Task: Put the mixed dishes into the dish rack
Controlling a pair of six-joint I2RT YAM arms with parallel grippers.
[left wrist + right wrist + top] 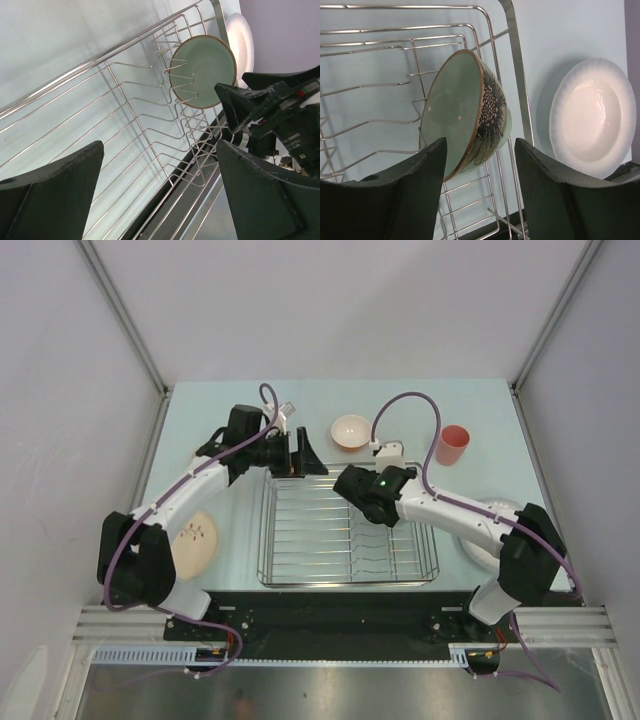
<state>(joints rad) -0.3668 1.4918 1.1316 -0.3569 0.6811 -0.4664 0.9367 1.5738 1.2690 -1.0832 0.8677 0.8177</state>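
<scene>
The bowl [462, 110] stands on edge inside the rack [514, 60], at its right-hand end just inside the side rail, propped among the upright wires. Its open face is turned toward the rack's left end and its patterned underside toward the rail. The right gripper [480, 150] sits over the front side of the bowl, with its fingers running along the plane of the rim. One finger is on the open-face side and one on the foot side, so the bowl's lower part lies in the gap between them. The fingers are parted; neither wrist view shows whether they press on the bowl or merely flank it. The bowl appears seated, so this step looks near its end. The governing relation is that the rim plane lies parallel to the fingers. Any withdrawal should therefore run straight back along the fingers, since a sideways shift would likely tip the bowl off its wires. The left gripper [160, 145] is spread wide and empty. It hovers at the rack's far left corner, facing the bowl's open side and well apart from it, so the right arm is the nearer. The white plate [592, 120] lies flat on the table [560, 30] just outside the same rail, on the right arm's side.
</scene>
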